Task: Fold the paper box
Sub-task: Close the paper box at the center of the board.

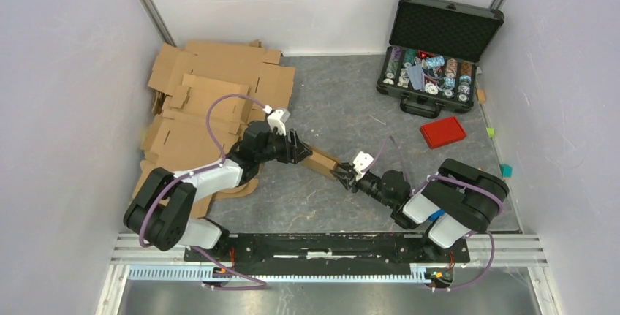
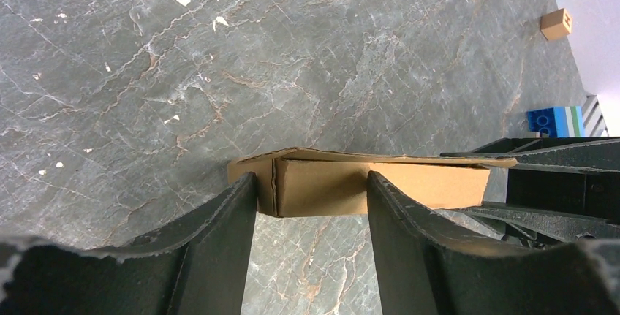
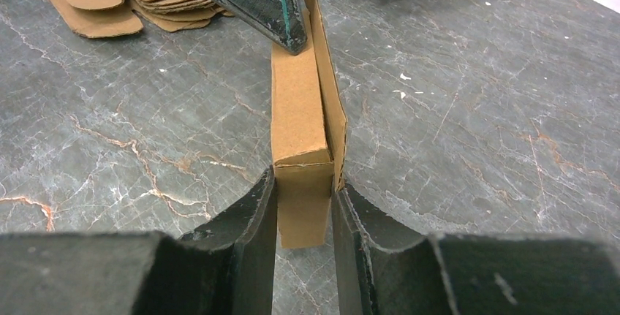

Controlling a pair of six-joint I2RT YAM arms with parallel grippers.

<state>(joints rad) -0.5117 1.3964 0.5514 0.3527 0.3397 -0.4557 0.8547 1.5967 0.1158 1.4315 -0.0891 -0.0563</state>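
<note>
Box: paper box [image 1: 322, 160] at the middle of the bench [image 1: 343, 103], stretched between both arms.
Right claw [image 3: 305, 199]: clamped on the box's near end.
Left claw [image 2: 311, 196]: fingers spread, closing around the other end.

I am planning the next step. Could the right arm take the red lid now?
Probably not yet: the right gripper is shut on the paper box and must release first. Otherwise the red lid lies uncovered nearby.
</note>
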